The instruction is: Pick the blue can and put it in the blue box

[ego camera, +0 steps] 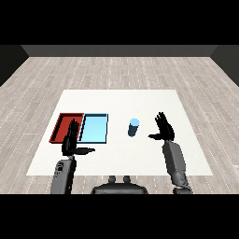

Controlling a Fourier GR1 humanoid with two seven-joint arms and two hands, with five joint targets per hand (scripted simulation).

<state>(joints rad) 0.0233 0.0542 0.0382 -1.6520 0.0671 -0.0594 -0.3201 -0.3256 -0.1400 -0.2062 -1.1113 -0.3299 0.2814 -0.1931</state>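
Right hand (pixel 164 127) fingers spread, near can (pixel 133 127), ready to grasp | left hand (pixel 71 139) spread, idle | I aim for blue tray (pixel 94 139)

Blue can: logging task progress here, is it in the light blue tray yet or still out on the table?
Out. The blue can stands upright on the white table, right of the light blue tray, apart from both hands.

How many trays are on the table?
2: a red tray at the table's left, partly behind the left hand, and a light blue tray right beside it.
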